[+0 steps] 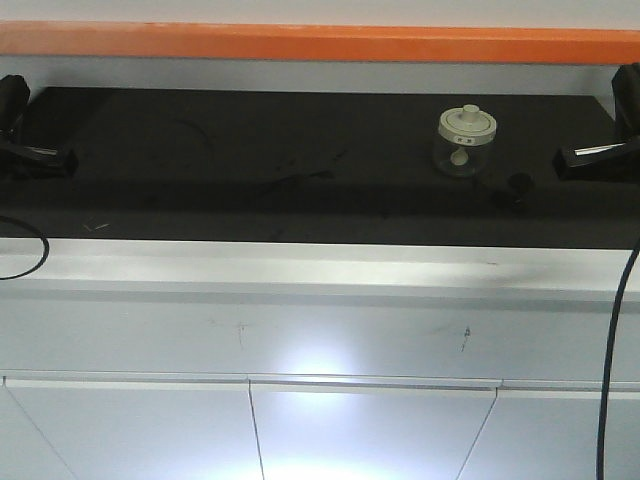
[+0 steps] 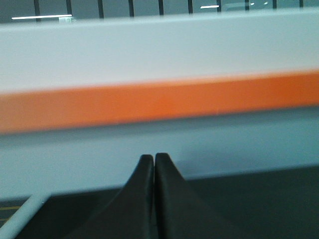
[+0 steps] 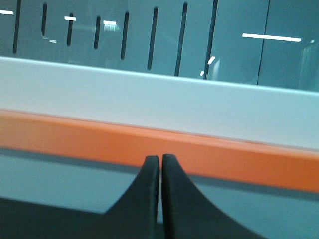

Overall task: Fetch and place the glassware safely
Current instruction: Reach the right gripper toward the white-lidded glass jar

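Countertop [image 1: 300,150], black and wide, ran under an orange strip [image 1: 320,42]. The left gripper [image 2: 154,159] was at its left end and the right gripper [image 3: 160,159] at its right end, both with fingers pressed together and holding nothing. The glass jar [image 1: 464,150] with its cream lid [image 1: 466,123] stood upright on the right part of the countertop, near the right gripper but apart from it.

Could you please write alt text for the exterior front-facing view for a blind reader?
A small clear glass jar with a cream-white knobbed lid stands right of centre on a black countertop, under an orange strip. The left gripper and right gripper appear at the countertop's far ends, apart from the jar; pale cabinet fronts fill the foreground.
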`<state>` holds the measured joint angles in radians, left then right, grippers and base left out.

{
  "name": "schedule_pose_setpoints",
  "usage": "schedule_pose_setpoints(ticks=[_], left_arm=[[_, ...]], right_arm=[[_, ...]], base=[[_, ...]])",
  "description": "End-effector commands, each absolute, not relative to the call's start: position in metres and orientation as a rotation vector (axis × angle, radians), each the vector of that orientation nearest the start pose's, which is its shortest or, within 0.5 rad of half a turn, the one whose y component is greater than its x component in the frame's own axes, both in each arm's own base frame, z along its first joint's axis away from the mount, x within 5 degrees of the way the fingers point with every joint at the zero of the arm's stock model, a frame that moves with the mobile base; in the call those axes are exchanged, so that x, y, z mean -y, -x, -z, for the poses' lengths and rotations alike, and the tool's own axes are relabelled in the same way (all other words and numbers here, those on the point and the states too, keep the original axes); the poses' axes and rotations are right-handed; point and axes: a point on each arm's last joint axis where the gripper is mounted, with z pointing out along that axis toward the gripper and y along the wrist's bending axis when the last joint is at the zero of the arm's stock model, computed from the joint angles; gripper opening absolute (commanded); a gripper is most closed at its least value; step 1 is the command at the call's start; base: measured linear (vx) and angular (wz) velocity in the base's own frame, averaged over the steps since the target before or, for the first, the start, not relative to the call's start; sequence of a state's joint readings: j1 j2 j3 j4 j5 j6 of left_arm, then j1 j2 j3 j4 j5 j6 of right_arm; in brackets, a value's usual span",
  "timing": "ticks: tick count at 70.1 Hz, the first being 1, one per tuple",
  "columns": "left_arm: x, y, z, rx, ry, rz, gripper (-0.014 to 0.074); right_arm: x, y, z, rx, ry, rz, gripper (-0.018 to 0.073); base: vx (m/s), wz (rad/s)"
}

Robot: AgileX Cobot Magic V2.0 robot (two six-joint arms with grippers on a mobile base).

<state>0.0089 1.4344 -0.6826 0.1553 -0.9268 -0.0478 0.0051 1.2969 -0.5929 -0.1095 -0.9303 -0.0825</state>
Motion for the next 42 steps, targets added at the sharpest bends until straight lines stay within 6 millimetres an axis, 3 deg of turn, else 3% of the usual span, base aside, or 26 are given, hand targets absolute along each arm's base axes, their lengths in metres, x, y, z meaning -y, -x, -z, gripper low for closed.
schedule_pose_setpoints(ticks=[1,29,42], left_arm=[[0.009,-0.292,-0.32,-1.177,-0.11,0.047,-0.0007],[0.009,-0.293,-0.315,-1.239,-0.103,0.054,-0.0007],[0.009,-0.291,-0.306,-1.276,-0.102,0.055,-0.0007]], right_arm=[[-0.01,-0.258,-0.327,-1.142,0.18,0.081,-0.0001],[-0.01,-0.262,-0.315,-1.286,0.203,0.078,-0.0001],[-0.01,-0.264,-0.307,-1.374,0.138,-0.002,-0.0001]], base=[[0.0,0.0],[0.0,0.0],[0.0,0.0]])
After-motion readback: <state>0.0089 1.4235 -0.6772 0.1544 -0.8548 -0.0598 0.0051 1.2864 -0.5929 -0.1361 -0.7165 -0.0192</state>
